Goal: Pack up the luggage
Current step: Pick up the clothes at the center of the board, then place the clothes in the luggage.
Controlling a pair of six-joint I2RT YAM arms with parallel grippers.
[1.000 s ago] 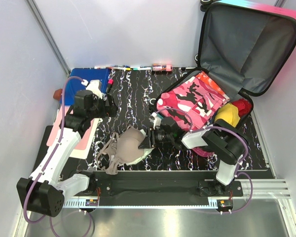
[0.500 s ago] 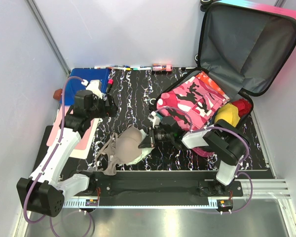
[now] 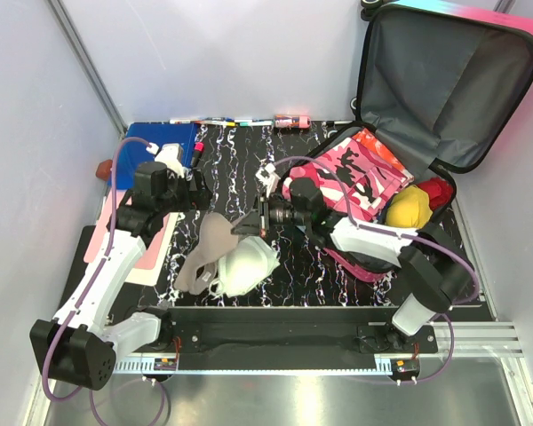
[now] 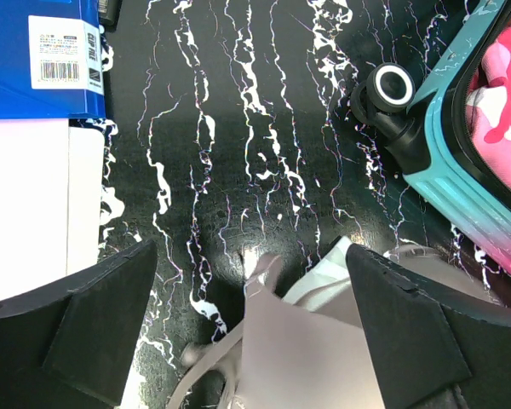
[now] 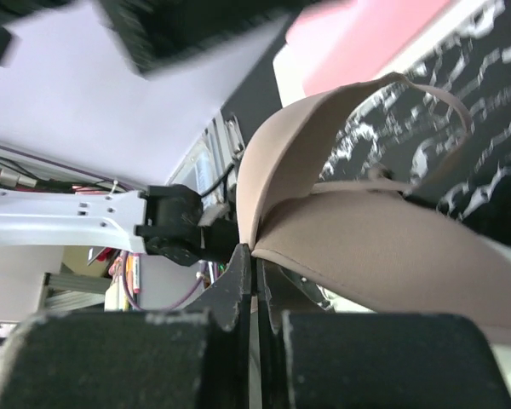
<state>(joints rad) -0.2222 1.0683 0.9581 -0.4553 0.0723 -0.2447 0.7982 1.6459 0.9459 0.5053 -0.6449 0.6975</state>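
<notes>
The bench (image 3: pixel 240 169) is black with white marble-like veins. The suitcase (image 3: pixel 444 80) has a grey lining and a shell fading from teal to pink. In it lie a pink, white and black camouflage cloth (image 3: pixel 355 173), a yellow bundle (image 3: pixel 410 206) and something red (image 3: pixel 437 189). The bra (image 3: pixel 211 244) is beige, the folder (image 3: pixel 160 142) blue.

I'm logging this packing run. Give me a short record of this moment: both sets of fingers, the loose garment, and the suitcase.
left fingers: open, holding nothing, above the mat
right fingers: shut on an edge of the beige bra
beige bra: outside the luggage, to its left
luggage: open, lid up
inside: pink camouflage garment, yellow item
</notes>
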